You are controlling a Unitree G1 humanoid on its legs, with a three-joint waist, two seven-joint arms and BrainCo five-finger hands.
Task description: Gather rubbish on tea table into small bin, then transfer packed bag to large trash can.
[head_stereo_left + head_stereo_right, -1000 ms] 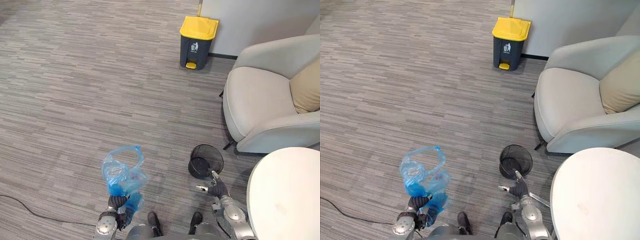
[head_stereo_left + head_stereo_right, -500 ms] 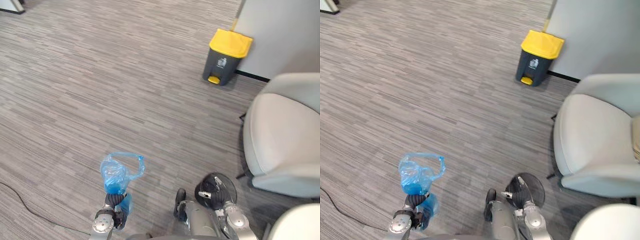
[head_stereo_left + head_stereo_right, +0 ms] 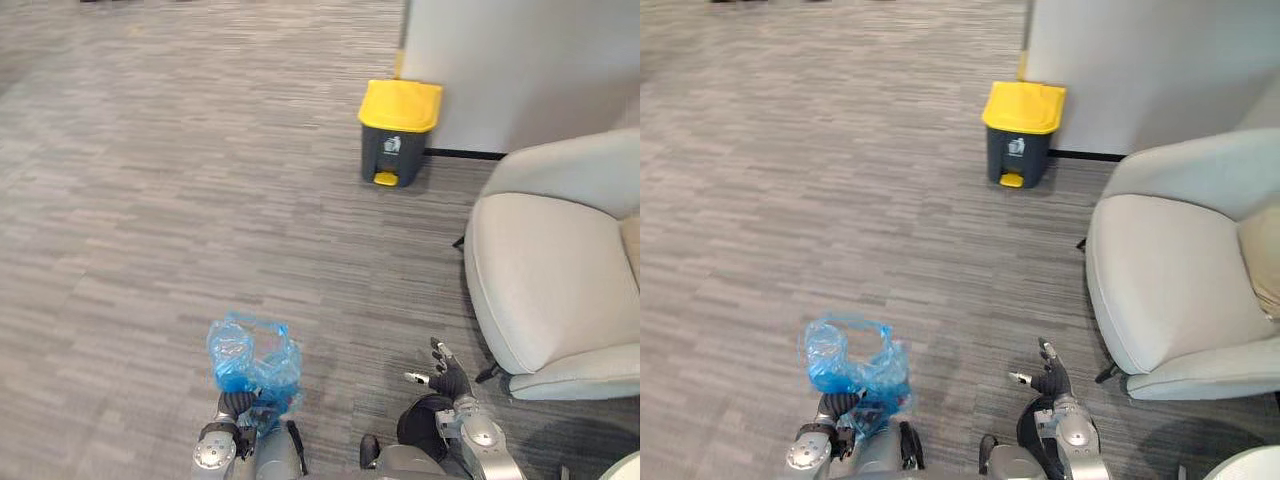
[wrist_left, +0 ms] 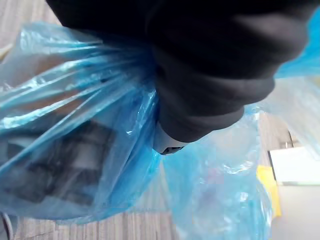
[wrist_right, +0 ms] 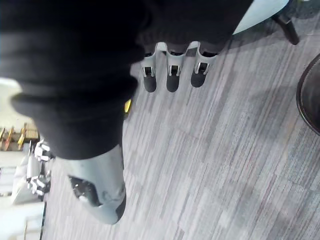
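A crumpled blue plastic bag [image 3: 250, 358] with rubbish in it hangs over the carpet at the lower left. My left hand [image 3: 236, 408] is shut on its gathered neck; up close the blue film [image 4: 75, 150] bunches round the hand [image 4: 200, 90]. The large trash can [image 3: 396, 132], dark grey with a yellow lid, stands closed against the far wall. My right hand [image 3: 447, 377] hovers at the lower right, fingers [image 5: 170, 75] straight and holding nothing. The small black mesh bin [image 3: 418, 440] sits just beneath that hand, with its rim [image 5: 307, 102] at the picture's edge in the right wrist view.
A pale grey armchair [image 3: 550, 270] fills the right side, close to my right hand. A light wall panel [image 3: 520, 60] rises behind the trash can. Grey striped carpet [image 3: 180, 180] stretches between me and the can.
The whole picture has shifted, so the camera has moved; the trash can now sits nearer the top centre. The bag stays in my left hand, and my right hand now shows above the small bin.
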